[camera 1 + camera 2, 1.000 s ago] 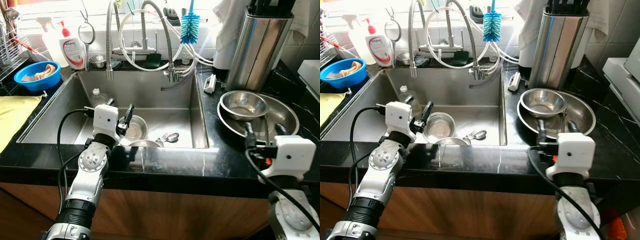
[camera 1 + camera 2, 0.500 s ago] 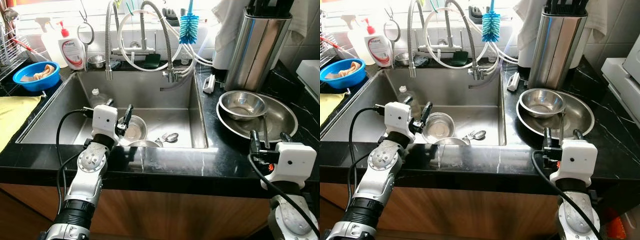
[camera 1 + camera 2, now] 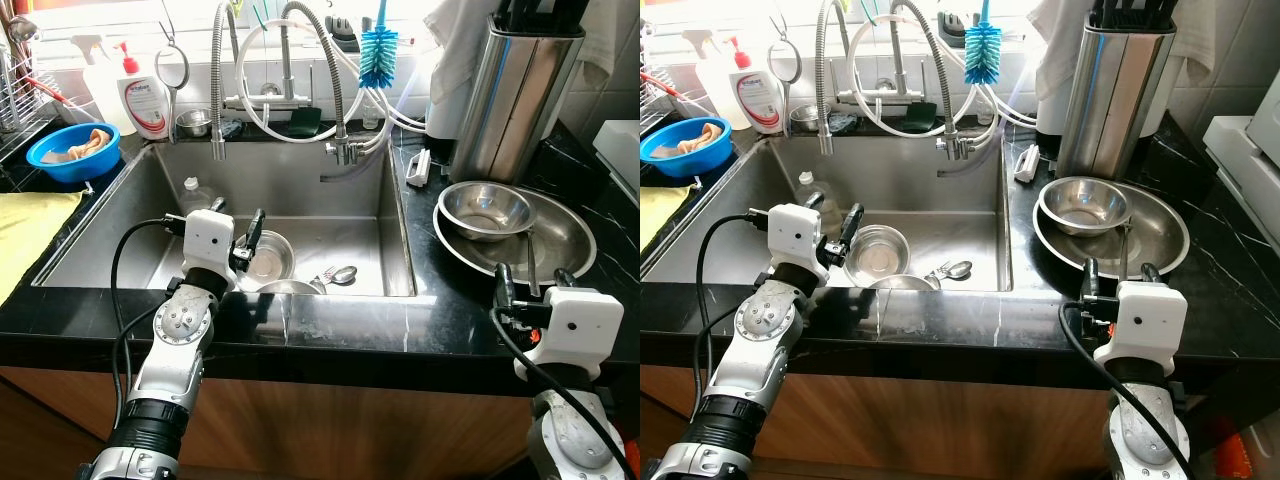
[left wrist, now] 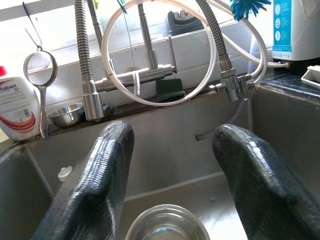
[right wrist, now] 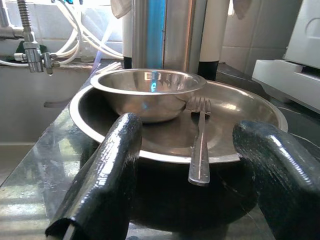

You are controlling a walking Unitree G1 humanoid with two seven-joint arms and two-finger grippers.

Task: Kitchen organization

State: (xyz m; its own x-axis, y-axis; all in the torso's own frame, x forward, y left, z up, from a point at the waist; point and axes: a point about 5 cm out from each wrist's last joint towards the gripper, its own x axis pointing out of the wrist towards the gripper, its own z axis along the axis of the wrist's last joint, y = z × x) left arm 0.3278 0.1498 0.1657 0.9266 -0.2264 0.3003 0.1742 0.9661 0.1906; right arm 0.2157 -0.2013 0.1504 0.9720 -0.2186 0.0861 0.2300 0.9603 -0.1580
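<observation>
A small steel bowl (image 3: 268, 255) sits in the sink (image 3: 370, 190), with a spoon (image 3: 338, 275) and the rim of another steel dish (image 3: 285, 288) beside it. My left gripper (image 3: 238, 218) hovers open high above the near side of the sink. On the counter to the right, a wide steel basin (image 3: 570, 235) holds a smaller steel bowl (image 3: 487, 208) and a fork (image 5: 200, 145). My right gripper (image 3: 532, 280) is open at the basin's near rim, its fingers (image 5: 117, 150) level with the rim and holding nothing.
Faucet hoses (image 3: 290, 70) and a blue brush (image 3: 378, 50) hang over the sink's back. A tall steel knife holder (image 3: 515, 90) stands behind the basin. A plastic bottle (image 3: 195, 192) stands in the sink. A blue bowl (image 3: 72, 150), soap bottle (image 3: 145, 100) and yellow cloth (image 3: 25, 230) are left.
My right gripper has come down a little toward the counter top. The left arm has stayed where it was.
</observation>
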